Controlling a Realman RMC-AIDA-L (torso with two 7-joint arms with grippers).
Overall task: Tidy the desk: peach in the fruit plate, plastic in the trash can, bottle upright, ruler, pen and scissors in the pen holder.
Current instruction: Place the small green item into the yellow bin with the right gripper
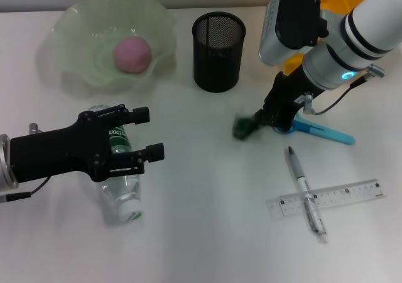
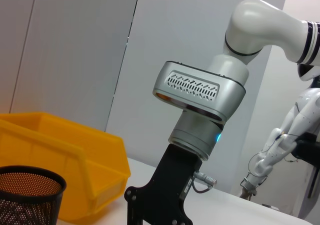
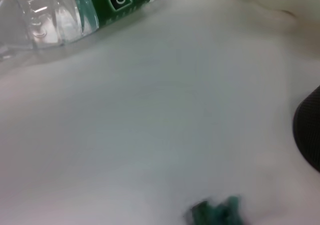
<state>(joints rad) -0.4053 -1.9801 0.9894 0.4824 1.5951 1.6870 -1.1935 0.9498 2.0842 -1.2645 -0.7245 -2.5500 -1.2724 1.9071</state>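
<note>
Plastic (image 1: 244, 127) pinched in right hand (image 1: 260, 121); left hand (image 1: 144, 135) open above lying bottle (image 1: 121, 185).

A pink peach (image 1: 132, 54) sits in the green fruit plate (image 1: 75, 34) near the table's far left corner. The left gripper (image 1: 139, 134), fingers spread, hovers over a lying water bottle (image 1: 122, 188). The right gripper (image 1: 264, 121) touches crumpled green plastic (image 1: 243, 127).

tabletop: smooth white tabletop (image 1: 207, 233) | walls: pale grey panelled wall (image 2: 75, 50) with dark vertical seams | light: even, soft
</note>
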